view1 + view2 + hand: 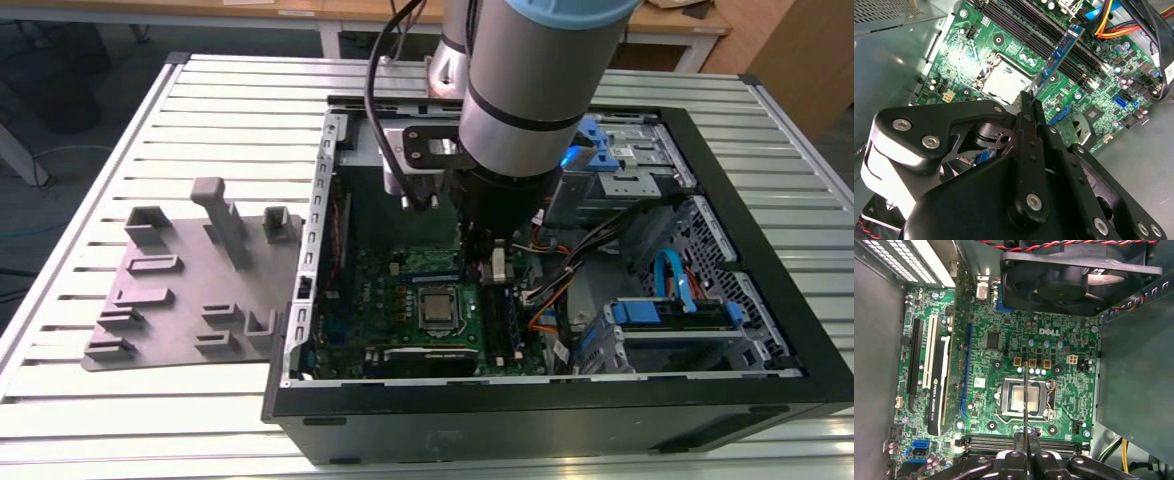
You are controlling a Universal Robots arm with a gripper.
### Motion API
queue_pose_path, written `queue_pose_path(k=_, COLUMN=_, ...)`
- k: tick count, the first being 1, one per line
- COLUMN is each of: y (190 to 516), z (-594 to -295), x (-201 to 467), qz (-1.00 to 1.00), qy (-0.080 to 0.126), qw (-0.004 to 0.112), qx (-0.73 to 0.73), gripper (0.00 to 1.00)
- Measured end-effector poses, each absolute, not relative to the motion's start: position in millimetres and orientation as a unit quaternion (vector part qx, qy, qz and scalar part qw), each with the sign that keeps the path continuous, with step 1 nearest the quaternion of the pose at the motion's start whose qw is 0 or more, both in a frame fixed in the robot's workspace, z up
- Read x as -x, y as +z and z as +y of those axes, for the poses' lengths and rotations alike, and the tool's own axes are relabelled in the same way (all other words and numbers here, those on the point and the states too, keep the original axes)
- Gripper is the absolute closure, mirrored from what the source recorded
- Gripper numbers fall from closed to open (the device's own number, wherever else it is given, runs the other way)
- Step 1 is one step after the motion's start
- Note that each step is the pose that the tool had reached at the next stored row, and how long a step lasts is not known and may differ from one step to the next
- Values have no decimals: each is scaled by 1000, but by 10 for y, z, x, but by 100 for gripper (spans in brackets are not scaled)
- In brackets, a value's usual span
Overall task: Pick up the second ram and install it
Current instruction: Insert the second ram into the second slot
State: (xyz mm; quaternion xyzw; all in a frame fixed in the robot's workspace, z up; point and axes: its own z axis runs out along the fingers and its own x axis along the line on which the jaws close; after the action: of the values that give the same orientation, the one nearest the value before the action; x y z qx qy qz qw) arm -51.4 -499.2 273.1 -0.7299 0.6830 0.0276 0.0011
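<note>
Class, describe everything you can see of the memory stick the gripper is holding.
The memory stick is a thin, flat, narrow strip, blue-green like circuit board, with small parts along its face. The gripper is shut on one end, clamping both faces; the rest juts out free. It is held over the green motherboard inside the open computer case, apparently not seated in the long black slots.
</note>
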Motion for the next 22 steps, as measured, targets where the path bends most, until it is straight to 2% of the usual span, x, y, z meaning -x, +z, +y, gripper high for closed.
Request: queue_pose_path(k=22, y=2724, z=-4992, x=514, qz=769, qy=27, qw=5, qx=639, gripper=89)
